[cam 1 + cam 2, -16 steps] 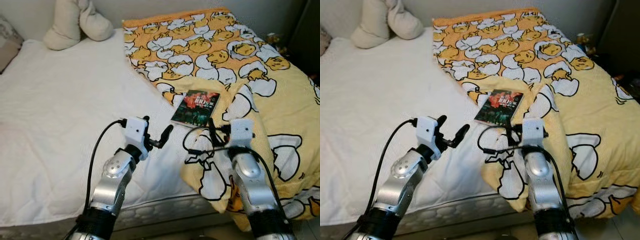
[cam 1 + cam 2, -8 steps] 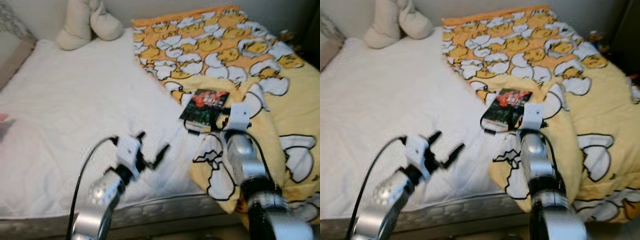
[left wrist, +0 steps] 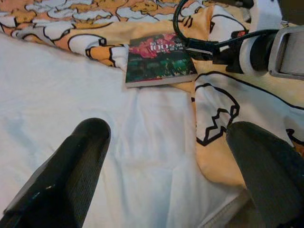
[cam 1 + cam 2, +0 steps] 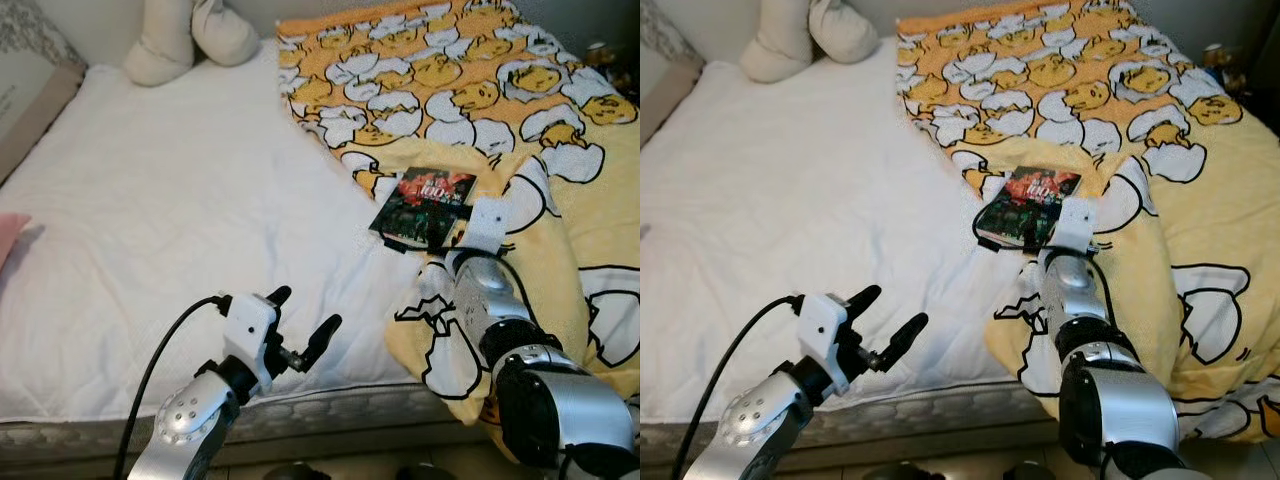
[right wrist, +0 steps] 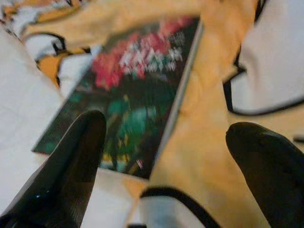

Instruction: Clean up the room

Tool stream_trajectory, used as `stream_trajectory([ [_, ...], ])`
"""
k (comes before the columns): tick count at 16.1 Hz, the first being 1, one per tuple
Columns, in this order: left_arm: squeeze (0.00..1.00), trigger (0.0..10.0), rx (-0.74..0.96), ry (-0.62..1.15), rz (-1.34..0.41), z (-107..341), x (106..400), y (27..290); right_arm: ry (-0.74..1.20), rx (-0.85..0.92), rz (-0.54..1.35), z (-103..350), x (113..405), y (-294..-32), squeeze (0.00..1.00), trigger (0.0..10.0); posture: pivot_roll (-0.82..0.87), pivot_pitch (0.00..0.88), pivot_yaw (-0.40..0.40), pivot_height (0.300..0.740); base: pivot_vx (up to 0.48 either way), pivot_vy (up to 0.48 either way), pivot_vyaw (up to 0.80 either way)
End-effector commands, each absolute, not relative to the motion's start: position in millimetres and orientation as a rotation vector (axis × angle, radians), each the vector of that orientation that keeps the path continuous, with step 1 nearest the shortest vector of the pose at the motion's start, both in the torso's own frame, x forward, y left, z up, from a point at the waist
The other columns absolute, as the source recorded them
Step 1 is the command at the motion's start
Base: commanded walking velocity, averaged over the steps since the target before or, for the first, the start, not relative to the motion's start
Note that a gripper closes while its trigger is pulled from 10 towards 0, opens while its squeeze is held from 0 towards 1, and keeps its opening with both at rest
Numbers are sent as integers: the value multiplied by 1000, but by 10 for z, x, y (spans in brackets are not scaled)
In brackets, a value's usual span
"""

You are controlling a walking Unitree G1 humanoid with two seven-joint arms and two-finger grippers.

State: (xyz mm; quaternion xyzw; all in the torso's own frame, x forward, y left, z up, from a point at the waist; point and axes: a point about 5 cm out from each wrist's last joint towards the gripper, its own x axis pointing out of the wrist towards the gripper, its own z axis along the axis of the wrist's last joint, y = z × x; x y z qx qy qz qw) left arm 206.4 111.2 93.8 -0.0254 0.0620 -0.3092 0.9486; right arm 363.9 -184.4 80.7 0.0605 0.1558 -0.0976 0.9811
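Note:
A book (image 4: 425,205) with a dark red-and-green cover lies flat on the bed, where the white sheet meets the yellow blanket (image 4: 450,80). My right gripper (image 5: 168,130) is open right over it. One of its fingers (image 5: 80,142) hangs above the cover and the other (image 5: 261,161) above the blanket fold beside the book; touching cannot be told. My left gripper (image 4: 305,312) is open and holds nothing. It hovers low over the white sheet near the bed's front edge, well short of the book (image 3: 159,59).
The white sheet (image 4: 170,200) covers the bed's left half. A cream plush pillow (image 4: 190,40) lies at the head, a patterned cushion (image 4: 30,70) at the far left, a pink thing (image 4: 8,235) at the left edge. The mattress edge (image 4: 330,415) runs along the front.
The camera has shifted and tilted. My right gripper has reached forward up to the book. My left arm has dropped lower, toward the bed's front edge, still open.

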Motion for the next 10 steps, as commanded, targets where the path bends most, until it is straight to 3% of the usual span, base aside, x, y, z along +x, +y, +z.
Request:
stream_trajectory([
  [1,0,10000,-40,138,-619,950,2031,1156,339,156,-200,809,3658,-1793,1000,10000,82,134,164,740,0,0,0],
  [10,0,10000,-48,181,-585,991,1920,1200,298,74,-101,958,3764,-1608,1000,10000,108,163,152,740,0,0,0],
])
